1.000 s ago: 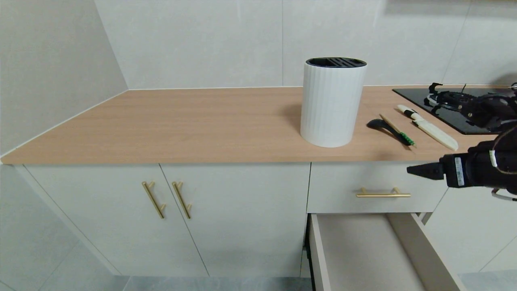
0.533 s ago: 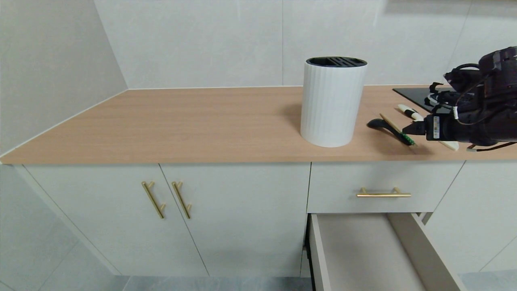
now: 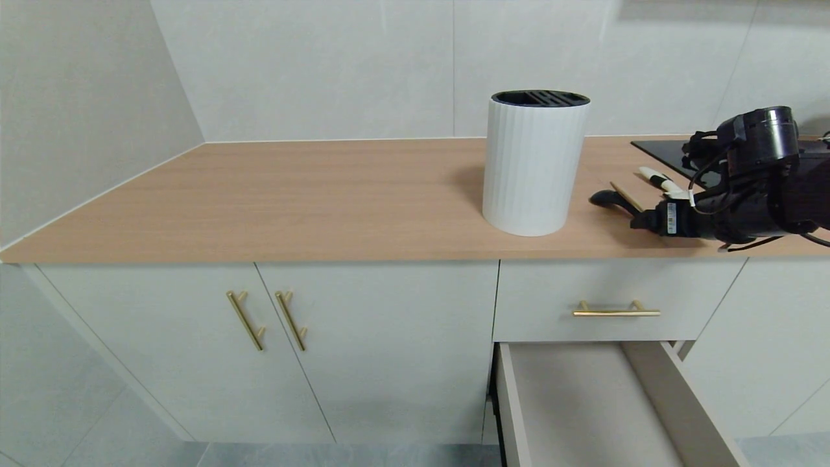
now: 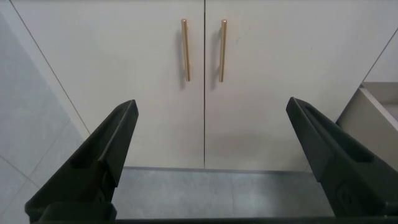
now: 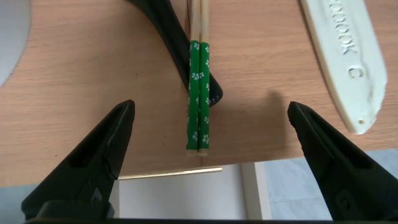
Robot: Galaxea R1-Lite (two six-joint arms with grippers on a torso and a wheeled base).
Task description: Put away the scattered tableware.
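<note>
A pair of wooden chopsticks with green flowered ends [image 5: 199, 93] lies across the handle of a black spoon [image 5: 171, 37] near the counter's front edge. A white knife [image 5: 345, 56] lies beside them, toward the stove. My right gripper [image 5: 208, 168] is open and hovers just above the green ends, one finger on each side, touching nothing. In the head view the right gripper [image 3: 639, 222] sits low over the counter, right of the white ribbed holder [image 3: 535, 162], beside the spoon [image 3: 606, 199] and the knife [image 3: 658, 181]. My left gripper [image 4: 211, 162] is open and faces the cupboard doors.
Below the counter a drawer [image 3: 512, 402] stands pulled out, under a closed drawer with a brass handle [image 3: 616, 312]. A black stove [image 3: 668, 155] sits at the far right. Two brass door handles [image 4: 185, 50] are on the cupboard. The wooden counter [image 3: 292, 194] stretches bare to the left.
My right arm moved level from near the counter's front edge inward over the green chopstick ends. The tableware has not moved.
</note>
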